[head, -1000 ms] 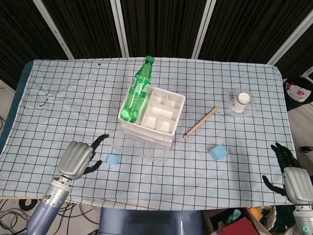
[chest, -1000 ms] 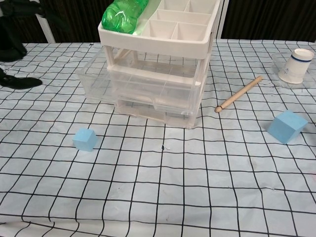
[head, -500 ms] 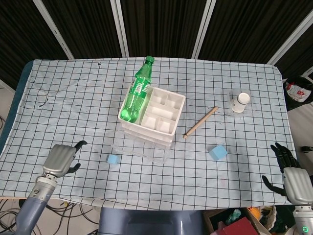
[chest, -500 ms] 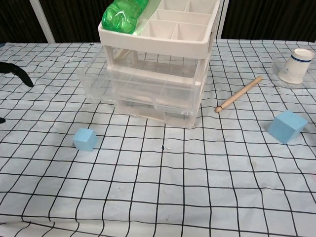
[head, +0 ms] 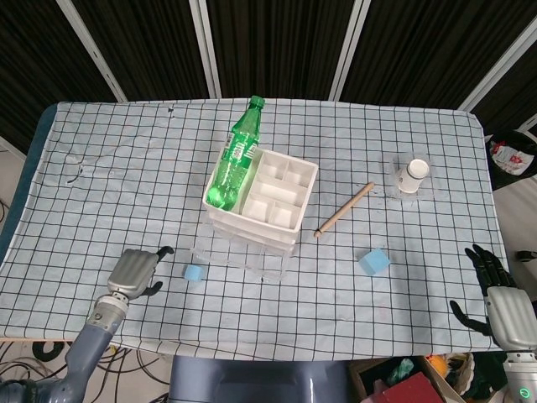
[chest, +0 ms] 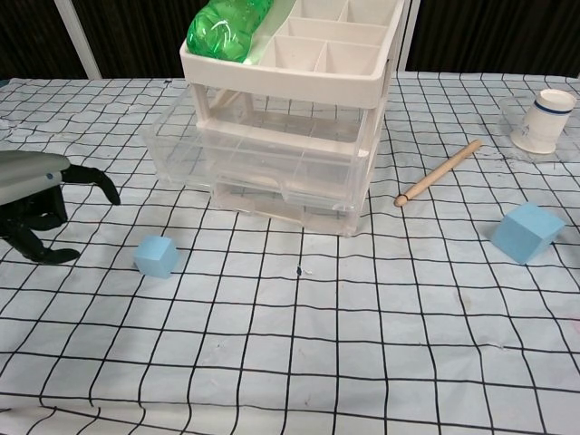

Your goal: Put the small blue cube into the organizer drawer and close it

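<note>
Small blue cube [chest: 156, 256] on the counter [head: 101, 168], free, slightly skewed to the grid, just in front of the organizer [head: 262, 200] and off its left corner. Near the left hand [chest: 34, 199] — not touching.

Left hand low over the cloth beside the cube, fingers [chest: 98, 181] apart and half curled toward it, holding nothing. Reads as a pre-grasp pose: thumb and fingers either side of an open gap, aimed at the cube.

Top clear drawer [chest: 227, 136] drawn out toward the robot, presumably to receive the cube; lower drawer looks pushed in or nearly so. Nothing visible inside the open drawer.

Green bottle [head: 235, 159] lying along the organizer's top tray, left side.

Further out: larger blue cube [head: 375, 262] to the right — a distractor, well apart from the small 1. Wooden stick [head: 344, 210] between it and the organizer. Paper cup [head: 413, 175] standing on end at far right.

Right hand [head: 495, 298] at the counter's right edge, fingers spread, empty, idle.

Judgement: reach-and-grasp step, 0 of 2 goals met.
</note>
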Tool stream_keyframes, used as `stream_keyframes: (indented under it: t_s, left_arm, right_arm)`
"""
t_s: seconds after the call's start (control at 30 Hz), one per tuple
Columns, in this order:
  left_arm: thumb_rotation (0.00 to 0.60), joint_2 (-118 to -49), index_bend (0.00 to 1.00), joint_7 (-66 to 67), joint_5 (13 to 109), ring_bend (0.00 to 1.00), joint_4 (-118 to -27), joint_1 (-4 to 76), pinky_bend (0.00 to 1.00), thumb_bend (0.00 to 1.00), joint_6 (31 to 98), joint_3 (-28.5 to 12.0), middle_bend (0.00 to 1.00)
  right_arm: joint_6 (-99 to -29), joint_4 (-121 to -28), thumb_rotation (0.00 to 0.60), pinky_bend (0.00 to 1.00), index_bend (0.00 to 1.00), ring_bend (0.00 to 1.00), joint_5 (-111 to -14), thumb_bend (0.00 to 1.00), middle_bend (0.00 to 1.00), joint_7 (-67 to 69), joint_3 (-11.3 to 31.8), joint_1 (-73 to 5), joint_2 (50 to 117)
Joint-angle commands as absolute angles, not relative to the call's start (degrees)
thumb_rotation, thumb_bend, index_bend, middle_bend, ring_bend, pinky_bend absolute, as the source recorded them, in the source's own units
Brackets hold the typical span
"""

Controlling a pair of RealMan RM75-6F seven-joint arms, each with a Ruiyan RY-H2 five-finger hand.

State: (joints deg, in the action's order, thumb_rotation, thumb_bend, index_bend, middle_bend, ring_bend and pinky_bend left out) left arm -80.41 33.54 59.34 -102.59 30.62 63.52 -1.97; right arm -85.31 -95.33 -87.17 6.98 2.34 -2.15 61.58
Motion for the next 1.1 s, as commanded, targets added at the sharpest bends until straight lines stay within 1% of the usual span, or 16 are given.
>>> stream_keyframes:
  t_s: [0.03, 0.5, 0.6, 0.7, 0.87, 1.0, 1.1]
  left_arm:
    - [0.6, -82.35, 0.28, 33.55, 57.82, 1.0, -101.0, 31.88, 0.93, 0.27, 61.84, -2.8, 1.0]
    - [0.6, -88.13, 0.31, 34.34, 55.49, 1.0, -97.1, 34.2, 0.93, 0.26, 59.88, -3.44, 1.0]
    - [0.6, -88.82, 0.34, 34.54, 55.08, 1.0, -96.65, 34.39, 0.93, 0.28, 59.89, -3.4, 1.0]
    - [0.6, -89.43, 0.4, 34.44, 54.74, 1.0, -96.27, 34.54, 0.93, 0.33, 60.0, -3.52, 1.0]
    - [0.6, -90.03, 0.45, 34.25, 54.98, 1.0, -95.48, 34.5, 0.93, 0.37, 60.48, -3.31, 1.0]
    - [0.6, -89.91, 0.48, 33.6, 55.22, 1.0, -95.45, 34.13, 0.93, 0.38, 61.13, -3.22, 1.0]
    - [0.6, -88.49, 0.48, 32.83, 57.74, 1.0, -96.59, 33.56, 0.93, 0.38, 62.71, -2.89, 1.0]
  right_arm:
    - [-85.33, -95.31, 0.6, 0.18, 0.0, 0.0, -87.15, 0.26, 0.0, 6.99, 2.35, -2.15, 61.58]
    - [-85.4, -95.21, 0.6, 0.18, 0.0, 0.0, -87.13, 0.26, 0.0, 7.16, 2.45, -2.16, 61.58]
    - [-85.4, -95.21, 0.6, 0.18, 0.0, 0.0, -87.13, 0.26, 0.0, 7.22, 2.43, -2.15, 61.6]
    - [-85.42, -95.26, 0.6, 0.18, 0.0, 0.0, -87.27, 0.26, 0.0, 7.17, 2.39, -2.16, 61.6]
    - [-85.5, -95.25, 0.6, 0.18, 0.0, 0.0, -87.26, 0.26, 0.0, 7.27, 2.4, -2.12, 61.6]
    - [-85.54, -95.28, 0.6, 0.18, 0.0, 0.0, -87.34, 0.26, 0.0, 7.38, 2.36, -2.09, 61.56]
    - [-85.57, -95.26, 0.6, 0.18, 0.0, 0.0, -87.27, 0.26, 0.0, 7.53, 2.37, -2.05, 61.51]
